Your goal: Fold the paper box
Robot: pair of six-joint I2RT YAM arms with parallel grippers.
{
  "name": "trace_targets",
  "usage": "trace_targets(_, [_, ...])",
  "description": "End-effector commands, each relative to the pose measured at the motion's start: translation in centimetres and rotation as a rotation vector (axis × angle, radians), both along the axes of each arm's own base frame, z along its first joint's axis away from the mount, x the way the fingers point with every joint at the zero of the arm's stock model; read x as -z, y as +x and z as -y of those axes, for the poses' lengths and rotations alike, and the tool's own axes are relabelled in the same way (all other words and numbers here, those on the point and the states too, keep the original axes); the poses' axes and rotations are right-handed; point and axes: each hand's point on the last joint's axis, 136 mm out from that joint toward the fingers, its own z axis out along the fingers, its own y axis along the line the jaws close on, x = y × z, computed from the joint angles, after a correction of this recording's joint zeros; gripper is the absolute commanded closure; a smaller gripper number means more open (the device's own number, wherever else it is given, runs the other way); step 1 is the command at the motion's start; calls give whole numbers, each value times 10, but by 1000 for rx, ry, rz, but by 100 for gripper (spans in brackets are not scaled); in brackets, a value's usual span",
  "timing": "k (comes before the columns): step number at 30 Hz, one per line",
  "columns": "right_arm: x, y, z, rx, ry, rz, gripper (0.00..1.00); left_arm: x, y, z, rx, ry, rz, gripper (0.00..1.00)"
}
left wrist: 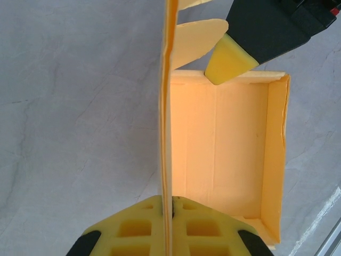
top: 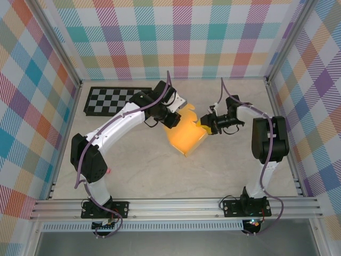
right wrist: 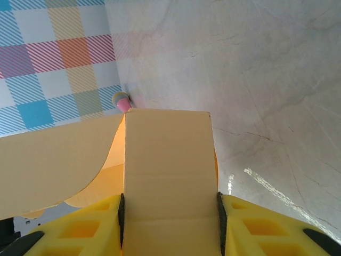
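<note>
Left wrist view: the left gripper [left wrist: 168,207] has its fingers pressed together on one thin upright wall of the paper box [left wrist: 224,154], the card being pinched edge-on between the yellow pads. The box is held above the table [left wrist: 69,117] near its middle as an open tray, and its inside shows its own creased floor. In the right wrist view a flap of the box fills the gap of the right gripper [right wrist: 170,213]; I cannot tell if it squeezes it.
</note>
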Motion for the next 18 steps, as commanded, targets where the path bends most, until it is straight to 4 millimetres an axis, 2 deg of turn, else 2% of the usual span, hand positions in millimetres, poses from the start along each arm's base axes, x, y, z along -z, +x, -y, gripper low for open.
trace_targets(1, [19,-9,-2,-32,-53,-6,63,-17,9,13,3,-87,40,100])
trace_targets(8, [18,-8,-3,-44,-73,49,65,-14,9,13,-3,-86,39,100])
trace_targets(18, [12,-9,-3,-42,-122,222,66,-11,12,12,-19,-84,38,100])
